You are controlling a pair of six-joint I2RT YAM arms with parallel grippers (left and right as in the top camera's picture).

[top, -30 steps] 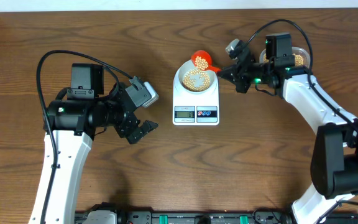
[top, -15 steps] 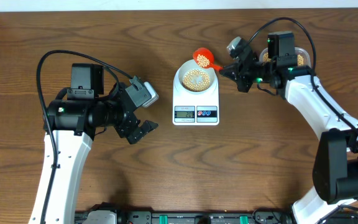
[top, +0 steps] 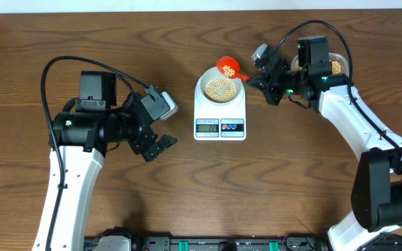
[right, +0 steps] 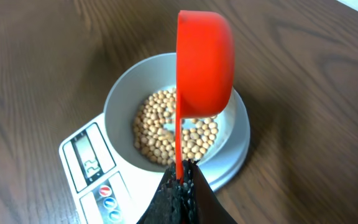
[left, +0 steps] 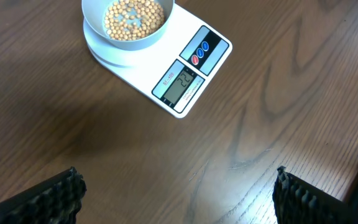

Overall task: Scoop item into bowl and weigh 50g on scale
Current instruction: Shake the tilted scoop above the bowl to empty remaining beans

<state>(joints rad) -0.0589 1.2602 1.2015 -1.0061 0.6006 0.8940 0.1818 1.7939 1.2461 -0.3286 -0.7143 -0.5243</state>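
The white bowl (top: 220,88) stands on the white scale (top: 220,123) at mid table and holds a layer of tan beans (top: 220,88). It also shows in the left wrist view (left: 129,25) and the right wrist view (right: 120,102). My right gripper (top: 254,80) is shut on the handle of an orange scoop (top: 228,67), tipped on its side at the bowl's far right rim; in the right wrist view the scoop (right: 205,62) hangs over the beans (right: 166,130). My left gripper (top: 160,144) is open and empty, left of the scale.
A clear tub with more beans (top: 335,67) sits at the back right, behind my right arm. The scale's display (left: 178,87) is lit; it reads 22.
The scoop has tipped and drawn slightly back over the bowl's far right rim. The left arm has not moved.
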